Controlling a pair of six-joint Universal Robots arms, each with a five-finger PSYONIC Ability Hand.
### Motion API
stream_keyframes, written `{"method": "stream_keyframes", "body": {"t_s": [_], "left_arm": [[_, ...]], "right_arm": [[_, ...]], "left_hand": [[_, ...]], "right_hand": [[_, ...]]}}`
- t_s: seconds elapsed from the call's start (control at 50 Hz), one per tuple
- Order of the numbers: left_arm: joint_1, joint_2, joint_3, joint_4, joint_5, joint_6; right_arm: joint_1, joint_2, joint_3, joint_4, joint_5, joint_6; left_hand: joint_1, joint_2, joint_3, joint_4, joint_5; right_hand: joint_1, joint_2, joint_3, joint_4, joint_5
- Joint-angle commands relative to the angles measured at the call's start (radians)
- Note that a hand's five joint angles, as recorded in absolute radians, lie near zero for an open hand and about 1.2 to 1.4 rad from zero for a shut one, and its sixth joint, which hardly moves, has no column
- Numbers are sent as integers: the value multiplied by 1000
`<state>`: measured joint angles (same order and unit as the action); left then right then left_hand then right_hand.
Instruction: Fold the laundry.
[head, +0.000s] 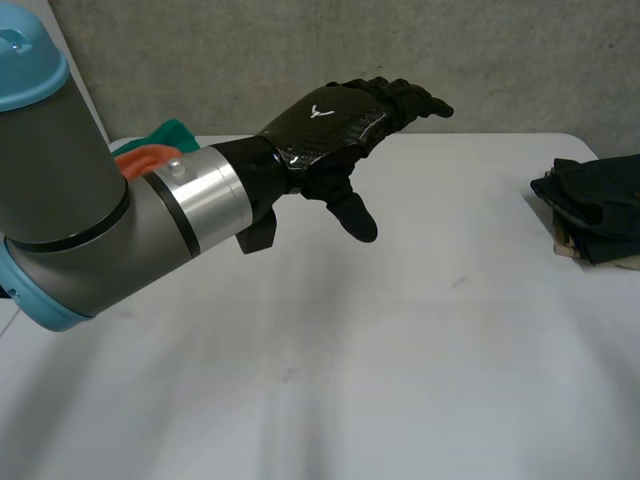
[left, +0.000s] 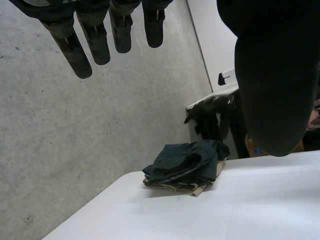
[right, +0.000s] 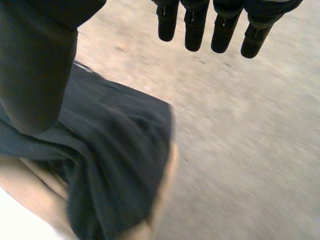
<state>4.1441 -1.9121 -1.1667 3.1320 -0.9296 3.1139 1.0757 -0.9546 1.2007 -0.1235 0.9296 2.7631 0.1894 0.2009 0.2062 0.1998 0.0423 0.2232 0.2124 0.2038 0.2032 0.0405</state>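
Glossy black shell with a fine woven look on the back of the left hand (head: 330, 125); duller, matt black on its fingers (left: 75, 52). Same matt black on the right hand (right: 37, 70). Matt grey casing on the left arm (head: 70, 200), with a metal ring (head: 200, 200) of bright brushed finish at the wrist and a smooth, slightly glossy light-blue plastic cap (head: 25, 60). White surface (head: 400, 350), smooth and matt, with a few faint marks. Rough, pitted grey concrete for the wall (head: 250, 50). Soft matt cloth in the dark pile (head: 598, 200), creased and rumpled, over a tan cloth layer (left: 187, 189). Teal and orange cloth (head: 175, 133) behind the arm, matt too.
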Motion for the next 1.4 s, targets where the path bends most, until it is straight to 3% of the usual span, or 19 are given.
{"method": "stream_keyframes", "body": {"t_s": [0.02, 0.1, 0.16, 0.22, 0.32, 0.34, 0.4, 0.42, 0.5, 0.64, 0.7, 0.84, 0.9, 0.94, 1.0, 1.08, 1.18, 1.24, 1.4], "left_arm": [[-8, 2, -5, -1, 0, 0], [-10, 5, 18, 2, -6, -11], [-10, 16, 59, 5, -35, -28], [-4, 34, 131, 14, -118, -60], [43, 77, 248, 28, -329, -87], [89, 81, 268, 29, -395, -80], [198, 78, 271, 26, -460, -46], [268, 71, 265, 22, -472, -2], [387, -11, 243, -12, -480, 160], [472, -299, 255, -15, -466, 421], [493, -404, 274, 25, -450, 463], [530, -643, 351, 241, -302, 489], [531, -735, 404, 287, -285, 491], [531, -768, 441, 289, -282, 491], [522, -791, 482, 286, -284, 492], [496, -756, 473, 283, -325, 491], [427, -471, 330, 289, -420, 466], [392, -351, 253, 293, -420, 434], [153, -41, -22, 284, -420, 163]], "right_arm": [[-117, -164, -15, 145, 307, -106], [-123, -173, -103, 125, 464, -314], [-103, -179, -147, 68, 503, -373], [11, -222, -159, -31, 497, -310], [188, -383, -51, -197, 401, -133], [216, -406, -20, -217, 378, -117], [338, -461, 106, -289, 261, -76], [372, -469, 135, -298, 235, -74], [541, -477, 267, -303, 173, -80], [681, -429, 451, -272, 208, -151], [687, -383, 500, -274, 238, -180], [727, -273, 579, -271, 316, -275], [719, -263, 609, -271, 319, -299], [718, -262, 622, -277, 321, -306], [716, -260, 626, -280, 319, -309], [717, -262, 622, -280, 322, -309], [717, -274, 619, -282, 322, -306], [717, -279, 614, -282, 327, -304], [714, -314, 614, -280, 344, -290]], "left_hand": [[-2, -14, -19, -13, -30], [1, -11, -16, -10, -27], [4, -8, -13, -7, -24], [7, -5, -10, -4, -21], [42, 30, 25, 31, 14], [50, 39, 34, 40, 23], [77, 65, 60, 66, 49], [77, 65, 60, 67, 50], [77, 65, 60, 67, 50], [68, 57, 51, 58, 41], [65, 54, 48, 55, 38], [42, 30, 25, 31, 14], [89, 77, 72, 78, 61], [275, 264, 259, 265, 248], [1193, 1181, 1176, 1182, 1165], [1207, 1195, 1190, 1196, 1179], [1207, 1195, 1190, 1196, 1179], [1207, 1195, 1190, 1196, 1179], [1207, 1195, 1190, 1196, 1179]], "right_hand": [[-49, -38, -29, -29, -41], [-49, -38, -29, -29, -41], [-49, -38, -29, -29, -41], [-49, -38, -29, -29, -41], [-49, -38, -29, -29, -41], [-49, -38, -29, -29, -41], [-49, -38, -29, -29, -41], [-49, -38, -29, -29, -41], [-49, -38, -29, -29, -41], [-49, -38, -29, -29, -41], [-49, -38, -29, -29, -41], [-49, -38, -29, -29, -41], [-49, -38, -29, -29, -41], [-49, -38, -29, -29, -41], [-49, -38, -29, -29, -41], [-49, -38, -29, -29, -41], [-49, -38, -29, -29, -41], [-49, -38, -29, -29, -41], [-49, -38, -29, -29, -41]]}}
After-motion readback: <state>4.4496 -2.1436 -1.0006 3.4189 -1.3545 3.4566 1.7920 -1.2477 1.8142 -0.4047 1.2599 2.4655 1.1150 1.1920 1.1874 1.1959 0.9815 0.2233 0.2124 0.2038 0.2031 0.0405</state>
